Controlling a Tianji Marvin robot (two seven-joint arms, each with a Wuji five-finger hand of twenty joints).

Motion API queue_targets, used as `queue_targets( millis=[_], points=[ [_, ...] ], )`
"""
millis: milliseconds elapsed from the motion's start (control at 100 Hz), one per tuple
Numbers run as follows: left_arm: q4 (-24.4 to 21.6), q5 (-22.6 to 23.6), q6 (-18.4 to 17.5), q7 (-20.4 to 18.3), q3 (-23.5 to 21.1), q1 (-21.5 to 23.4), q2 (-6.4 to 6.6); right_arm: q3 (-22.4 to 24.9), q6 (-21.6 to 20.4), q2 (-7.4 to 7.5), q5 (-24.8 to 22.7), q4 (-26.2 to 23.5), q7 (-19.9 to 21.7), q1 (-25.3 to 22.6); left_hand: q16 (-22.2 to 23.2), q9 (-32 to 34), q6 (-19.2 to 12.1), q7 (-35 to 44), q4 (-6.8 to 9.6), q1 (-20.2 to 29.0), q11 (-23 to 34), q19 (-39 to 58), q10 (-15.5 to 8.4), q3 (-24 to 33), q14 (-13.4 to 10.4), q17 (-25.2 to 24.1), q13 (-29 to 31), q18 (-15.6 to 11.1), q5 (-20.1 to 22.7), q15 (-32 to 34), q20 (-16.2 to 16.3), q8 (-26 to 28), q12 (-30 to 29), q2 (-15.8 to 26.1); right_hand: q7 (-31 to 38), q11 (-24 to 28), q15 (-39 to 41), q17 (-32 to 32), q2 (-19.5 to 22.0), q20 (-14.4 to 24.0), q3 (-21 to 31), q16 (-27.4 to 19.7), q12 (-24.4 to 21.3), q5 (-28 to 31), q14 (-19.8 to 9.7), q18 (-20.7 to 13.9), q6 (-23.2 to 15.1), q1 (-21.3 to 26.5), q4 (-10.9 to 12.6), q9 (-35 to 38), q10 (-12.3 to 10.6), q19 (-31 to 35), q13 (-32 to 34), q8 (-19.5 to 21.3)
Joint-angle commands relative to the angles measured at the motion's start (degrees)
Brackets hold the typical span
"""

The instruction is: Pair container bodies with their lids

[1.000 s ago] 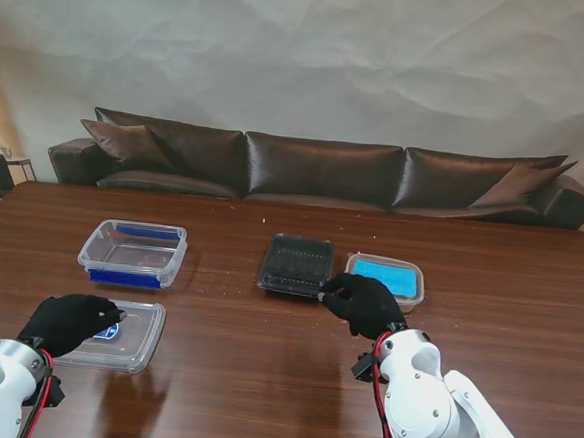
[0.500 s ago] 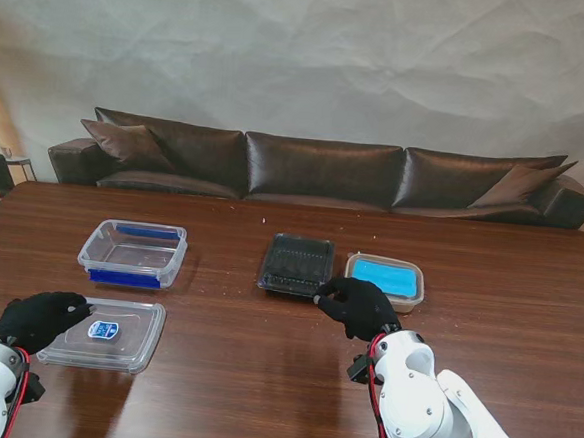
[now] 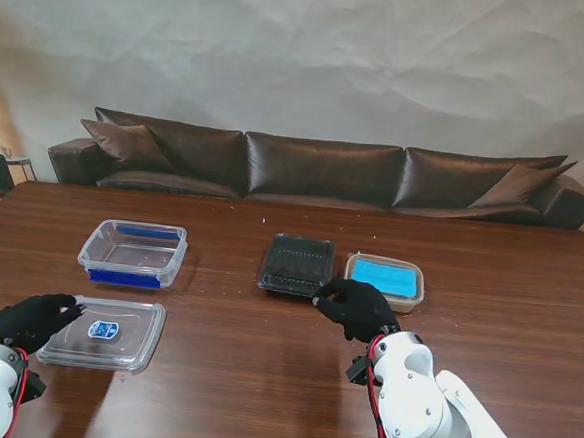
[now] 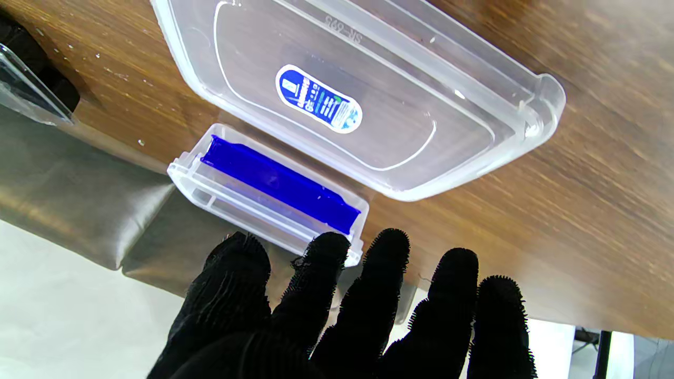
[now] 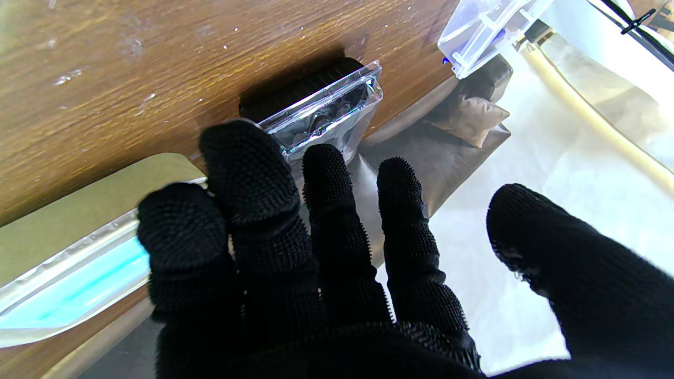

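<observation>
Now left hand [image 3: 34,319] spread, empty beside clear lid [image 3: 109,333]; right hand [image 3: 358,305] fingers apart, held above the table near black container [image 3: 297,263].

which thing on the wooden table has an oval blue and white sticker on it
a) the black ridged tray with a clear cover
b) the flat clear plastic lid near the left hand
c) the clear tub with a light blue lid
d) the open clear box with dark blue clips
b: the sticker sits in the middle of the flat clear plastic lid, beside the left hand.
</observation>
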Motion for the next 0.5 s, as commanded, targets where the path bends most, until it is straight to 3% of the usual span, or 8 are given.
queue_targets(
  millis=[0, 300, 490],
  points=[
    [1.08, -0.38, 0.31, -1.52, 0.82, -0.68, -0.25, -0.25, -0.33, -0.23, 0.14, -0.04, 0.90, -0.29, -1.00, -2.04, -1.21, -0.88, -0.35, -0.35, -0.66, -2.80, -0.75, -0.13, -0.51, -0.33, -1.63, -1.62, -1.55, -1.59, -0.36, -0.14, -1.04, 0.50, -0.72, -0.47, -0.23, -10.92, -0.60, -0.06, -0.97, -0.71, 0.32, 0.38, 1.30, 1.78, 0.09, 0.24, 0.66, 1.10, 1.33, -1.03, -1.09, 0.54],
    [5.40, -0.53, 0.95, -2.10, 4.42, -4.41, 0.17, -0.40, -0.35, -0.32, 0.24, 0.24, 0.62, -0.10, -2.50, -4.46, -1.83, -1.32, -0.38, -0.37, -1.26, -14.92, -1.50, -0.17, -1.09, 2.64, -3.69, -1.78, -2.93, -3.60, 2.12, -0.34, -2.41, 0.62, -0.64, -0.44, -0.18, -10.89, -0.50, -0.03, -0.87, -0.72, 0.32, 0.43, 1.33, 1.80, 0.12, 0.24, 0.66, 1.16, 1.33, -0.92, -1.03, 0.57],
    [7.19, -0.47, 1.19, -1.98, 5.93, -6.09, 0.27, -0.37, -0.34, -0.38, 0.40, 0.35, 0.42, -0.08, -3.49, -6.45, -2.60, -1.78, -0.37, -0.34, -1.82, -17.23, -2.19, -0.15, -1.56, 1.67, -5.78, -2.68, -4.32, -5.05, 2.69, -0.49, -2.81, 0.68, -0.61, -0.43, -0.10, -10.91, -0.45, 0.01, -0.73, -0.70, 0.32, 0.50, 1.40, 1.92, 0.18, 0.30, 0.67, 1.25, 1.50, -0.86, -0.95, 0.57]
  ],
)
